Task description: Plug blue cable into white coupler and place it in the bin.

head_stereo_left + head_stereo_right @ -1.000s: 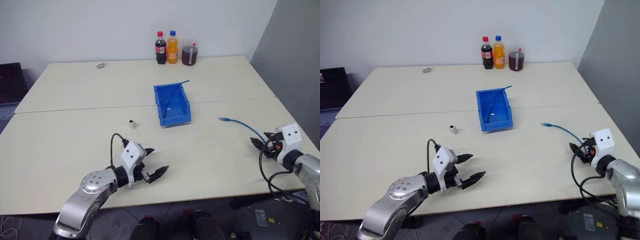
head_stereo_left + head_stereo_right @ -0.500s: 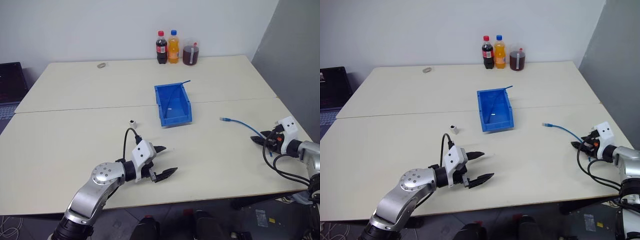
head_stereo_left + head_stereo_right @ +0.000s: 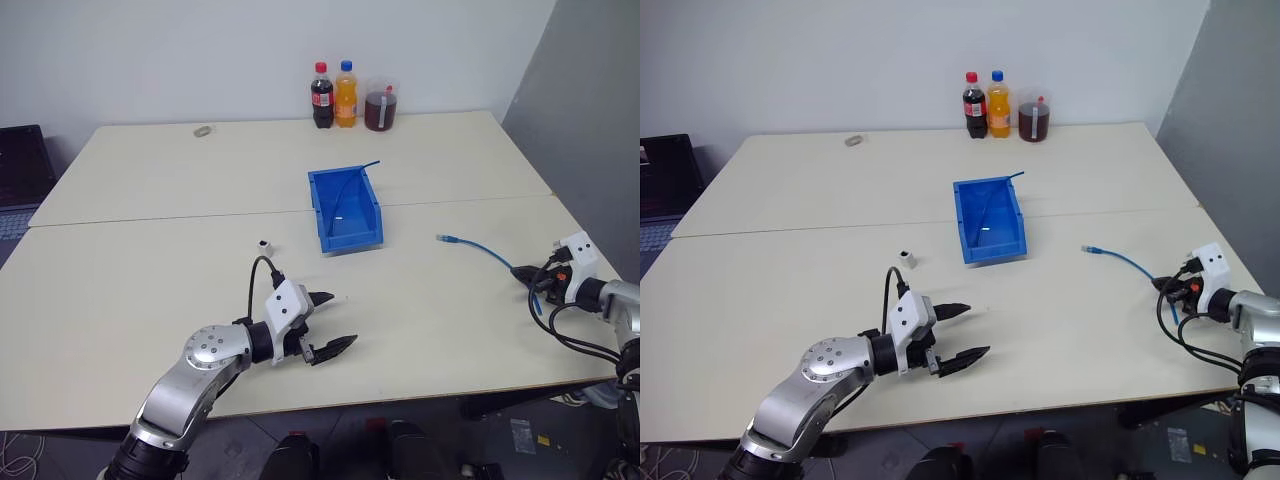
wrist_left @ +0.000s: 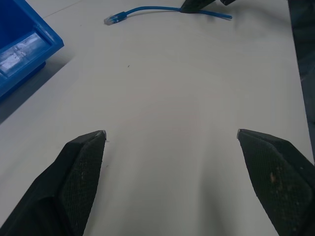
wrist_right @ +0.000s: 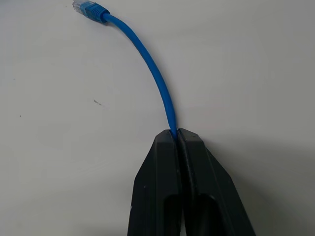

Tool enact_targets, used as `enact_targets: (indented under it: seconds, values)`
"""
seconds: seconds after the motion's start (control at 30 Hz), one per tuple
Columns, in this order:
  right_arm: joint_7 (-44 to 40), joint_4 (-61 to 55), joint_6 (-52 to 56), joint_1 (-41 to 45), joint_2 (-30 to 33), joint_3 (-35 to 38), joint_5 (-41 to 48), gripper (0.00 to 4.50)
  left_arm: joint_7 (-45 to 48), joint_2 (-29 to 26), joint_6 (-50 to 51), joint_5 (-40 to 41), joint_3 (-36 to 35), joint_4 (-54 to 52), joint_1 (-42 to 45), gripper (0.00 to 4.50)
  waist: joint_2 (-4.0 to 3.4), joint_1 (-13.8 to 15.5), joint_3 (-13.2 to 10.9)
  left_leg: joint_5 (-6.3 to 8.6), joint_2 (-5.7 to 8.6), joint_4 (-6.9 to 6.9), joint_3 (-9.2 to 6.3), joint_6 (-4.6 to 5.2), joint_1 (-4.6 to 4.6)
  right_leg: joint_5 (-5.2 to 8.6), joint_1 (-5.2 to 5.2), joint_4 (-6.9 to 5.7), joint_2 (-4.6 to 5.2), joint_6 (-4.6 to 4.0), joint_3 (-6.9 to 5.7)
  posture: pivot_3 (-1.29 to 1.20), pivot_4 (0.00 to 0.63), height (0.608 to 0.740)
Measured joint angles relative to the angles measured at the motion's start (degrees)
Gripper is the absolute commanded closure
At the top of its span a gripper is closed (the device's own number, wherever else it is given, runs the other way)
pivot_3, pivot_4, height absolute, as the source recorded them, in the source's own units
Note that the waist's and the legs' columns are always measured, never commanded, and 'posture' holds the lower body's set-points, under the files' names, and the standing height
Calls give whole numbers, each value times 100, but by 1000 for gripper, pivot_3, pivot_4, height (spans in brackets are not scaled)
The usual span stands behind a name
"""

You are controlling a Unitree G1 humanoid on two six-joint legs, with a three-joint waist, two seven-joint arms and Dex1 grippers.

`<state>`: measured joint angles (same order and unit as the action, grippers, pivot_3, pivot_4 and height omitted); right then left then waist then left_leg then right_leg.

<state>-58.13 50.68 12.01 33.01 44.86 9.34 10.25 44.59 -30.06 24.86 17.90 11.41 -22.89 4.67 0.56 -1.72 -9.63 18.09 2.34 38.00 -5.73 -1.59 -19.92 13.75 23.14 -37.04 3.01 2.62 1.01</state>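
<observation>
Black fingers of the left gripper stand wide apart nearest you, hovering over bare table with nothing between them. Note that this arm has not shifted over the last half second.

At the right edge, the right gripper has just snapped shut; a second ago its fingers were parted short of the blue cable, and now they are clamped on it at a point partway along (the wrist view shows the cable emerging from the seam between the closed fingers). The free length arcs away across the table to the clear plug, which lies flat and well apart from everything else.

Treat this as the grasp step completed, in all likelihood. The next step calls for lifting the cable and bringing the plug toward the coupler.

Further in, the white coupler sits untouched on the table, just beyond the left gripper. The bin stands beyond it at mid-table, holding a thin strand. Three drinks line the far edge.
</observation>
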Motion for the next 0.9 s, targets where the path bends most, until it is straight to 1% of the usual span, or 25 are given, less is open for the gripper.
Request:
enact_targets:
  seconds: [0.1, 0.2, 0.23, 0.3, 0.37, 0.47, 0.6, 0.7, 0.83, 0.9]
  values:
    - [-126, -244, 25, -107, 18, -4, 4, 4449, -10, 0, 14, 5, -1, -38, -12, 0, 0, -1, 0, 0, -1, -1, -2, 0, 0, 0, 0, 0, 0, 0, 0, 0, 150, 740]
    - [-459, -1053, 241, -466, 25, -110, 88, 4449, -32, -7, 74, 35, -60, -265, -206, 0, -2, -10, 0, 0, -2, -2, -11, -1, -1, 0, 3, 0, 3, 0, 3, 0, 150, 740]
    - [-582, -1521, 443, -643, 21, -162, 212, 4449, -104, -5, 90, 59, -126, -371, -349, 0, -6, -14, -2, 0, -2, -3, -12, -1, -3, 0, 5, -1, 5, 0, 3, 0, 150, 740]
    - [-725, -2741, 1019, -932, -22, -281, 496, 4449, -284, -13, 95, 128, -403, -715, -863, 0, -14, -29, -5, 1, -8, -4, -10, -2, -4, 0, 12, -1, 13, 1, 11, 0, 150, 740]
    - [-699, -3511, 1341, -932, -128, -402, 676, 4449, -403, -35, 83, 127, -553, -961, -1226, 0, -15, -20, -5, 2, -9, -3, -19, -2, -3, 1, 9, 0, 11, 1, 4, 0, 150, 740]
    - [-384, -4251, 1633, -726, -744, -800, 679, 4449, -658, -11, -81, 83, -887, -1290, -2147, 0, -9, -2, -4, 2, -11, -3, -28, -1, -2, 1, 5, 2, 8, 2, -3, 0, 150, 740]
    - [-117, -4421, 1735, -657, -1391, -1573, 506, 4449, -925, 19, -523, -166, -1446, -1281, -3172, 0, -11, 48, -7, 2, -3, -3, -38, -1, -9, 2, 7, 3, 8, 1, -12, 0, 150, 740]
    - [-13, -4250, 1751, -407, -1771, -1991, 378, 4449, -1199, 262, -817, -285, -1867, -1244, -3836, 0, -10, 79, -9, 2, 5, -1, -35, 0, -12, 1, 7, 9, 9, 2, -11, 0, 150, 740]
    - [24, -3891, 1650, -136, -2108, -2353, 155, 4449, -1342, 559, -1315, -505, -1790, -1235, -4420, 0, -5, 89, -7, 3, 2, -3, -36, 1, -12, 2, 6, 12, 10, 0, -14, 0, 150, 740]
    - [18, -3709, 1590, -129, -2206, -2514, 46, 4020, -1404, 680, -1557, -621, -1710, -1191, -4641, 0, -6, 92, -9, 3, 2, -5, -39, 1, -13, 3, 8, 11, 9, -3, -16, 0, 150, 740]
